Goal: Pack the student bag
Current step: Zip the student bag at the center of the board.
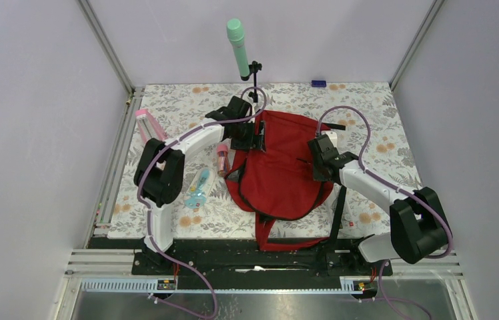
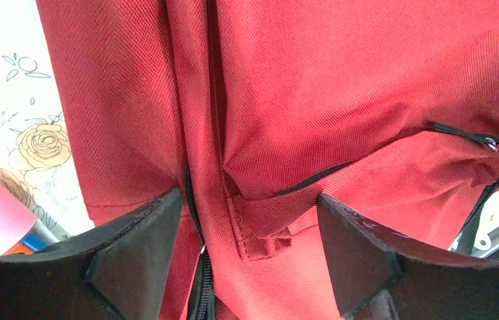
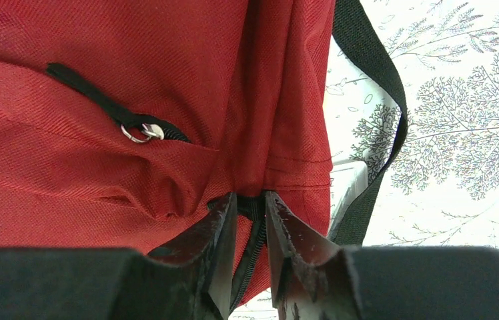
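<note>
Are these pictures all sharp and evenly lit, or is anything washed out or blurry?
Top view: soft, even light, faint shadows, all sharp. Left wrist view: the student bag shows a crisp weave, but the floral tablecloth is washed out. Right wrist view: the zipper ring is sharp, the tablecloth glaringly bright.

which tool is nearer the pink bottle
Left. The left tool is at the student bag's left side, toward the pink bottle; the right tool is at its right edge.
</note>
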Controlling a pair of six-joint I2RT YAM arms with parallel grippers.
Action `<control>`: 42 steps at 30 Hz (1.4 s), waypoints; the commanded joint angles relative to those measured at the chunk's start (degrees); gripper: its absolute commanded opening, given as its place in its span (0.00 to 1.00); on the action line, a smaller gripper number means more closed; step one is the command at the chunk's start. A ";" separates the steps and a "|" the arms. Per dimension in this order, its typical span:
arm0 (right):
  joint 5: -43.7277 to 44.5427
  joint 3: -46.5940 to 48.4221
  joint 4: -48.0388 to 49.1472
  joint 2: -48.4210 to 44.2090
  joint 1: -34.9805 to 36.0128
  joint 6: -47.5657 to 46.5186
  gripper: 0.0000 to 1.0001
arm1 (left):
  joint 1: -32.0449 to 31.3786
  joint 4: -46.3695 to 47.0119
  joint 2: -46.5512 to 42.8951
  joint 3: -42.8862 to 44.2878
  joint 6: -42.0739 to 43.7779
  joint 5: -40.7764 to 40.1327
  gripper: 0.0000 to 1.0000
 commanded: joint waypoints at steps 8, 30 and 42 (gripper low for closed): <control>4.88 0.96 0.43 -0.76 0.72 1.54 0.11 | -1.15 3.21 3.45 3.27 0.57 -3.58 0.42; -10.44 -2.02 -13.47 -14.07 0.72 1.79 0.00 | 0.64 18.00 -3.75 -4.21 -14.38 -9.60 0.00; -11.18 -2.27 -10.41 -14.00 0.72 2.06 0.00 | -10.00 27.43 -16.48 -12.10 2.83 -13.78 0.82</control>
